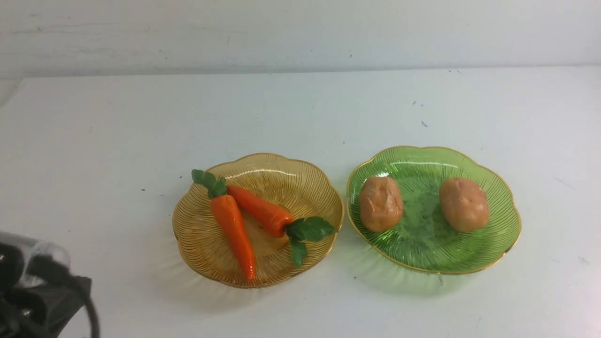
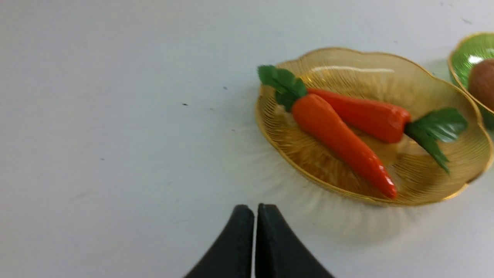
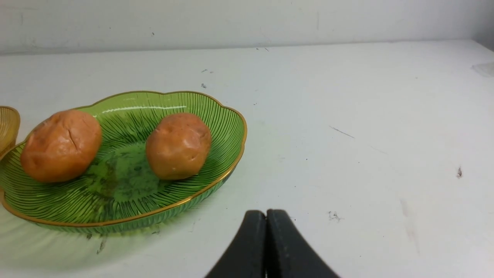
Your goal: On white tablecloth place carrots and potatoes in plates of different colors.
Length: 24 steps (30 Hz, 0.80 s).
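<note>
Claws first: the left claw [image 2: 254, 210] hangs well above the white tablecloth [image 1: 300, 108] with its fingers pressed together and nothing between them, and the right claw [image 3: 266, 216] is pinched closed and empty the same way.

Just ahead of the left claw and off toward the robot's right sits the amber plate [image 1: 197, 244], so the left arm is the nearer one to it. Both carrots lie inside. The nearer carrot [image 1: 233, 228] runs near to far, tip toward the robot, leaves at the far left rim. The second carrot [image 1: 260, 210] lies crosswise behind it, leaves toward the green plate [image 1: 502, 234].

The green plate lies ahead and to the left of the right claw, nearest that arm. The left potato [image 1: 381, 203] and the right potato [image 1: 464, 203] rest in it, apart, each with its long axis roughly near to far.

By my reading the sorting looks finished, with nothing left to pick.
</note>
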### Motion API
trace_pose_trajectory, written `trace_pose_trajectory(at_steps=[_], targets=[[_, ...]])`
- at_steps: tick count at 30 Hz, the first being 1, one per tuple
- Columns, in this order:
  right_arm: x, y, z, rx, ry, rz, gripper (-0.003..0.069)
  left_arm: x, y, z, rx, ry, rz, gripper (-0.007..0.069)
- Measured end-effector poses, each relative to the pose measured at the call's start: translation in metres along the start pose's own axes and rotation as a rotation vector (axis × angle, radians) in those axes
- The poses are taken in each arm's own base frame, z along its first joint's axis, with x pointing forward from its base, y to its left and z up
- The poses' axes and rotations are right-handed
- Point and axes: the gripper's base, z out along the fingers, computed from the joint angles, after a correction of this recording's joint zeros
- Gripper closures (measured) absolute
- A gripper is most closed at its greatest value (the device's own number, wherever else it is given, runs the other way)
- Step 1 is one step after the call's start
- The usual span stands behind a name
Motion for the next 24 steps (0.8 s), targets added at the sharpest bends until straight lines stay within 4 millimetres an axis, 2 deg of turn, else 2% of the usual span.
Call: trace_pose_trajectory(at_steps=[3,6,10,24], targets=[[0.000,0.000,0.000,0.000,0.000,0.000,0.0674,0.028,0.007,-0.005,-0.066,-0.079,-0.053,0.0627],[0.000,0.000,0.000,0.000,0.001,0.000,0.0674,0.058,0.011,0.000,-0.102,-0.087,-0.072,0.0627],[0.000,0.000,0.000,0.000,0.001,0.000,0.0674,0.075,0.013,0.006,-0.113,-0.049,-0.062,0.0627],[0.000,0.000,0.000,0.001,0.003,-0.001,0.0674,0.076,0.013,0.007,-0.112,-0.058,-0.014,0.0627]])
